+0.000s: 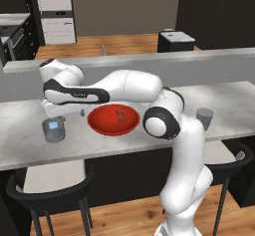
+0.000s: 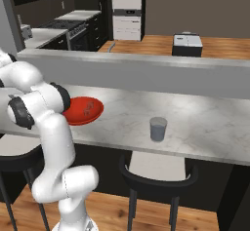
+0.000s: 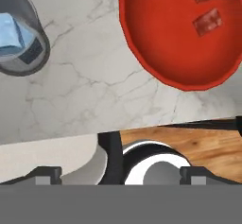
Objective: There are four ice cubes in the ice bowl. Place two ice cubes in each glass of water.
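The red ice bowl [image 3: 165,43] [image 1: 113,119] [image 2: 84,110] sits on the marble counter with two see-through ice cubes [image 3: 208,21] inside, tinted red by the bowl. A grey glass of water [image 3: 21,38] [image 1: 54,130] stands left of the bowl and holds pale blue ice [image 3: 12,29]. A second glass of water [image 1: 204,118] [image 2: 158,128] stands far to the right of the bowl. My gripper [image 3: 120,175] hovers over the counter's near edge between the left glass and the bowl. It is open, with nothing between its fingertips [image 3: 47,173].
Black stools [image 1: 55,190] [image 2: 156,174] stand under the counter's near edge. A raised grey ledge [image 1: 149,58] runs along the back of the counter. Bare marble [image 2: 205,123] lies between the bowl and the right glass.
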